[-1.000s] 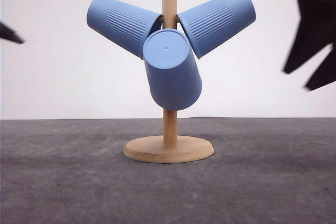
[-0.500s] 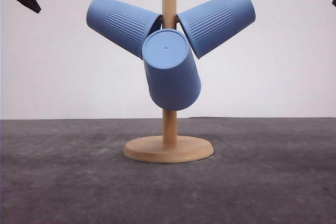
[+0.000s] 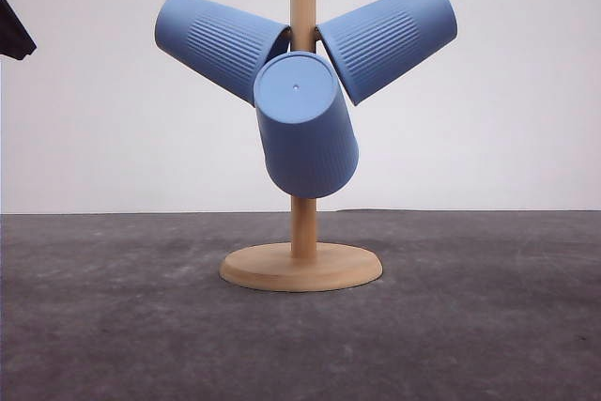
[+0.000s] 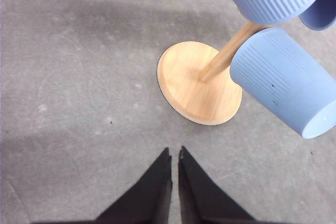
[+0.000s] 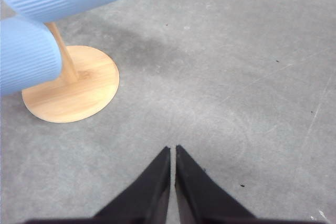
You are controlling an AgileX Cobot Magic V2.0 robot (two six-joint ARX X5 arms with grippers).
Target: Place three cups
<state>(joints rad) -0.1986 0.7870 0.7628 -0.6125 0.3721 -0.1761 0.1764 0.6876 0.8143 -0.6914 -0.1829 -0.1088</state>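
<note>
The left gripper (image 4: 174,153) is hanging above the grey table (image 3: 113,326), its black fingers pressed together with nothing between them, well apart from the wooden stand (image 3: 301,266) and off to its left; the left cup (image 3: 218,44) is sitting on a peg, its base tilting up and outward; the middle cup (image 3: 307,129) is pointing its flat base toward the front camera; the right cup (image 3: 390,38) is mirroring the left one; the right gripper (image 5: 172,153) is hovering clenched and empty over bare table, the stand and cups lying well away on its left.
</note>
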